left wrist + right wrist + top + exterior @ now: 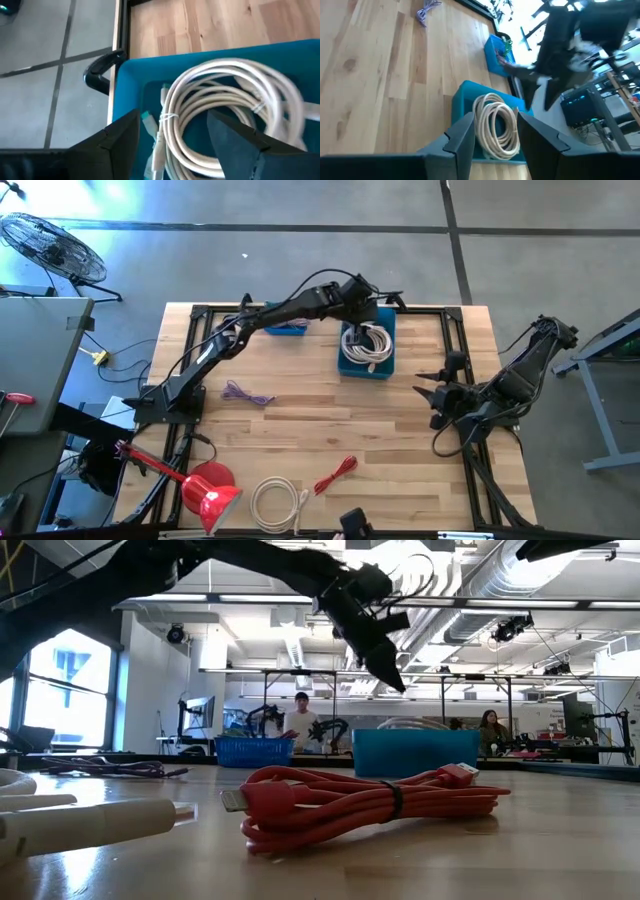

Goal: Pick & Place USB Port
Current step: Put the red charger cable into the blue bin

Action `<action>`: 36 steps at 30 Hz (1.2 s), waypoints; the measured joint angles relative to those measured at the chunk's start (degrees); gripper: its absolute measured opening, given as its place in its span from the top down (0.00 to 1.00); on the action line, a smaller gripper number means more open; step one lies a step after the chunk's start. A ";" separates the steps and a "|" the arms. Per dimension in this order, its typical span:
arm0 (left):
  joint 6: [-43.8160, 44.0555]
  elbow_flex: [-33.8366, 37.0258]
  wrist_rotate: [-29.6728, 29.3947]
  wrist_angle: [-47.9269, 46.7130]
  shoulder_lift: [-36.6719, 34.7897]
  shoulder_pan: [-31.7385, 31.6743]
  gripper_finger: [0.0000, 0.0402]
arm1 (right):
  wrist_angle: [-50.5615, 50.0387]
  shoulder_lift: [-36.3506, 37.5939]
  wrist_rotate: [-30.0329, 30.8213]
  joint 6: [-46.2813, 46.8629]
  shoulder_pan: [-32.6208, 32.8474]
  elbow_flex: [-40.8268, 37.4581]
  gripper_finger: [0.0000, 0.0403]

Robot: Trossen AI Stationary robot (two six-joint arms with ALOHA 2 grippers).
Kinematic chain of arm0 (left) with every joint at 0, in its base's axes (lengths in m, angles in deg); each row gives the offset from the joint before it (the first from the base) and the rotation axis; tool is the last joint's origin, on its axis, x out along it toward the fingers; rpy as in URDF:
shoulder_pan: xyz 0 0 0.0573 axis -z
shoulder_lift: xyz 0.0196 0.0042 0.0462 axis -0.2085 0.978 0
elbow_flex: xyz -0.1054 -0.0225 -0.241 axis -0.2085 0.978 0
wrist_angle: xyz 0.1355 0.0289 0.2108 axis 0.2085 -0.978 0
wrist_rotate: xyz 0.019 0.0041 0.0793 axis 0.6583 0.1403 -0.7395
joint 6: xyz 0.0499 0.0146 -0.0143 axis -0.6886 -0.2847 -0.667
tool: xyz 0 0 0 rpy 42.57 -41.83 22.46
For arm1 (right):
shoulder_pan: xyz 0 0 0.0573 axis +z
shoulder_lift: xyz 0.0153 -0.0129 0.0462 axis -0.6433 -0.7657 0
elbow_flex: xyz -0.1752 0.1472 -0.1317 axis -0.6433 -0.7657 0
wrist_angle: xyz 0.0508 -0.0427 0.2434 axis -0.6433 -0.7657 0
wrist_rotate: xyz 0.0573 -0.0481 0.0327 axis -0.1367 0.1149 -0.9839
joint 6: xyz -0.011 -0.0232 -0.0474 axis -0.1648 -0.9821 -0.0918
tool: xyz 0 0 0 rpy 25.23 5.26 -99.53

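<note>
A white coiled USB cable (367,343) lies inside a teal bin (345,366) at the table's far side, bound with a tie; it also fills the left wrist view as the white coil (225,110). My left gripper (358,308) hangs open above the bin's far end, its fingers (120,135) on either side of the coil and clear of it; in the low view my left gripper (388,665) is well above the bin (415,752). My right gripper (428,392) waits open at the table's right, facing the bin (465,97).
A red cable (336,474) and a white cable (278,502) lie near the near edge, and a purple cable (246,392) left of centre. A blue basket (286,326) sits at the far edge and a red funnel-shaped object (210,490) at the near left. Bare wood spans the middle.
</note>
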 joint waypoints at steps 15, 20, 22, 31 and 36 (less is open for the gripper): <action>0.19 -0.19 -13.04 -22.60 -19.23 10.96 0.43 | 0.78 0.00 -2.43 0.58 -0.02 -0.02 0.65; 1.34 -0.19 -13.27 -32.72 -22.84 18.23 0.42 | 6.53 -0.18 -9.85 -2.77 -0.20 -0.02 0.65; 2.86 -0.19 -13.58 -36.56 -23.44 21.03 0.42 | 11.10 -0.81 -13.44 -6.58 -0.20 -0.02 0.65; 16.15 0.65 -20.50 -49.13 -23.83 33.25 0.42 | 35.22 -10.54 -26.84 -26.71 -0.20 -0.02 0.65; 22.36 1.32 -20.06 -49.12 -23.70 39.85 0.42 | 43.33 -19.74 -30.37 -33.72 -2.03 -0.02 0.65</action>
